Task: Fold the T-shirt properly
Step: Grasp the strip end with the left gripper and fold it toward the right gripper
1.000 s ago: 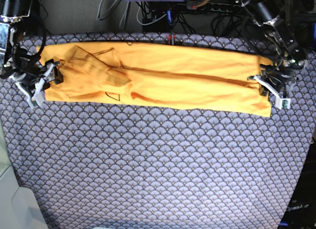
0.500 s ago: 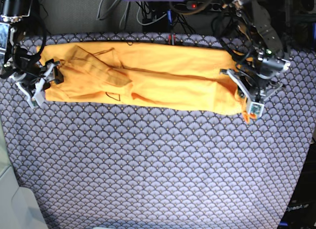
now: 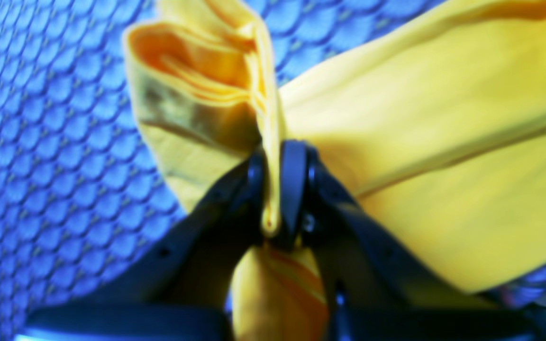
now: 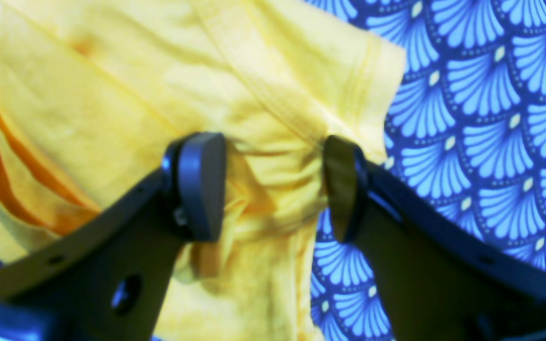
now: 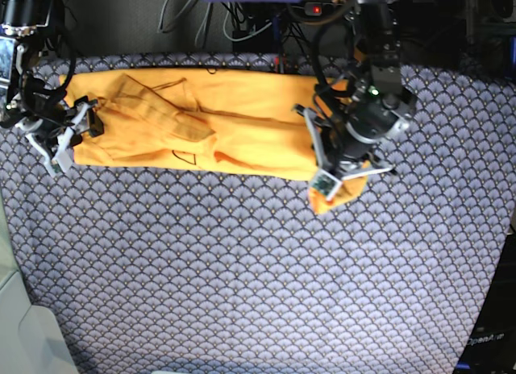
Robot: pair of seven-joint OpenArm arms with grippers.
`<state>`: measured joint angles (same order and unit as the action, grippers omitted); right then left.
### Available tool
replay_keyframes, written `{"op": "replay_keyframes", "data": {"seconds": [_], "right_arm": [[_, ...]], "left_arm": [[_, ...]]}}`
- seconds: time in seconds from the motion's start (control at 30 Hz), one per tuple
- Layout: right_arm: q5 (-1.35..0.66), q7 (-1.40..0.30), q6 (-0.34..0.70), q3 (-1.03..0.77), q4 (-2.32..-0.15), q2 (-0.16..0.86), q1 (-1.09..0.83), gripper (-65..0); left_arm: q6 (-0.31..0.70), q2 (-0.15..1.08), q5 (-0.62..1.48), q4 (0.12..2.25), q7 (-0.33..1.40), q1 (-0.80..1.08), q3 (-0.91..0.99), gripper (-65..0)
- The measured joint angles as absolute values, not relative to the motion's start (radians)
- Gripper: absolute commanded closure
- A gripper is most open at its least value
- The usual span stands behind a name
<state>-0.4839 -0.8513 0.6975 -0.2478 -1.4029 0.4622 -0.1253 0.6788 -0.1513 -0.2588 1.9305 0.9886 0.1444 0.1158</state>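
Yellow-orange T-shirt (image 5: 242,124) with thin dark scribble marks, on blue-grey scallop-patterned cloth (image 5: 242,269); black claws.

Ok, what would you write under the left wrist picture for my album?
Left gripper pinching a bunched yellow T-shirt edge, jaws shut, above the blue scallop-patterned cloth.

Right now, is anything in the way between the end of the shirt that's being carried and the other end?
Nothing visible is. The left fingers pinch the T-shirt, and only the flat shirt and patterned cloth lie ahead toward the open right fingers.
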Motion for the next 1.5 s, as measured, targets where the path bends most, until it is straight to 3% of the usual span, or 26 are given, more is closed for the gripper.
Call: {"op": "replay_keyframes", "data": {"seconds": [0.27, 0.6, 0.7, 1.03, 1.27, 1.33, 1.43, 1.5], "right_arm": [[-0.479, -0.852, 0.694, -0.252, -1.406, 0.451, -0.125, -34.3], [-0.479, -0.852, 0.694, -0.252, -1.405, 0.451, -0.125, -34.4], [-0.479, -0.852, 0.694, -0.251, -1.405, 0.451, -0.125, -34.4], [-0.48, -0.851, 0.694, -0.251, -1.404, 0.451, -0.125, -34.4], [-0.48, -0.851, 0.694, -0.252, -1.404, 0.451, -0.125, -34.4], [-0.479, -0.852, 0.694, -0.252, -1.404, 0.451, -0.125, -34.4], [-0.48, -0.852, 0.694, -0.252, -1.405, 0.451, -0.125, -34.4], [-0.48, -0.852, 0.694, -0.252, -1.405, 0.451, -0.125, -34.4]], "left_arm": [[0.557, -0.15, -0.254, 1.842, 0.988, 0.144, -0.112, 0.0], [0.526, -0.147, -0.172, 1.748, 0.991, 0.112, -0.134, 0.0], [0.437, -0.147, -0.136, 1.718, 0.988, 0.097, -0.136, 0.0], [0.311, -0.147, -0.018, 1.688, 0.992, 0.07, -0.276, 0.0], [0.292, -0.147, -0.017, 1.68, 0.99, 0.069, -0.286, 0.0], [0.295, -0.145, -0.017, 1.675, 0.991, 0.07, -0.287, -5.6], [0.296, -0.145, -0.017, 1.683, 0.99, 0.072, -0.289, -20.9], [0.302, -0.145, -0.017, 1.707, 0.992, 0.076, -0.291, -26.7]]}}
